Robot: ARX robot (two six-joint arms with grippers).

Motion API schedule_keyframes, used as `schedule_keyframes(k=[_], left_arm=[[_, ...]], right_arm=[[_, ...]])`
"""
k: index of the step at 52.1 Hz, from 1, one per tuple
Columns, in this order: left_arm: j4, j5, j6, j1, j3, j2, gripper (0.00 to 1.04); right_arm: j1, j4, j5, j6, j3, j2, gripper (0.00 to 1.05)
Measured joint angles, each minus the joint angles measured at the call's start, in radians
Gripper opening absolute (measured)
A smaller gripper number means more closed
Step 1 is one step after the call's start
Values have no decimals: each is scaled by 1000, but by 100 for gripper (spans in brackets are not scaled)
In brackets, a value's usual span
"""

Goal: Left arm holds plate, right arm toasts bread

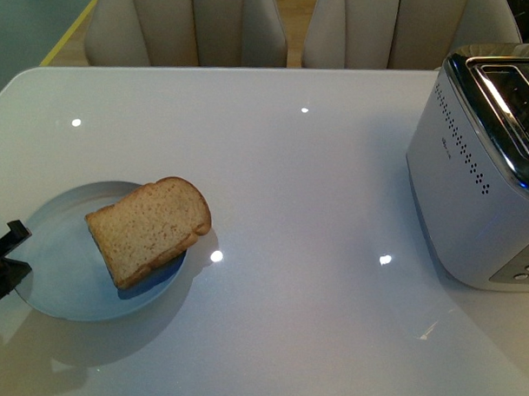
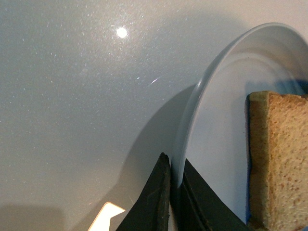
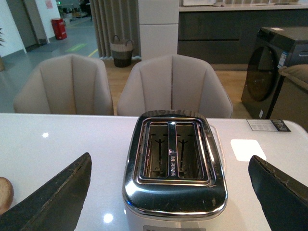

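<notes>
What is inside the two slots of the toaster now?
Both slots of the toaster look empty: only thin metal guide wires show inside. The bread lies on the plate, not in them. The slot bottoms are dark, so what lies deepest cannot be seen.

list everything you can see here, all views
table: 1, white, glossy, under everything
plate: 1, pale blue, table's near left
bread: 1 slice, light brown, on plate, reaching past its right rim
toaster: 1, silver, both slots empty, table's right
chairs: 2, beige, behind table
basket: 1, woven, on floor beyond chairs
left gripper: 1, black, clamped on plate's left rim
right gripper: 1, black, open, facing toaster
</notes>
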Motion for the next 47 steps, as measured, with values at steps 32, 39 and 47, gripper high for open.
schedule_keyframes(k=[32, 39, 47], left_arm=[[-421, -24, -28, -167, 19, -523, 3], [-527, -34, -63, -244, 82, -612, 3], [-660, -78, -92, -358, 195, -673, 3]], right_arm=[[0, 0, 0, 0, 0, 0, 96], [0, 0, 0, 0, 0, 0, 96], [0, 0, 0, 0, 0, 0, 96]])
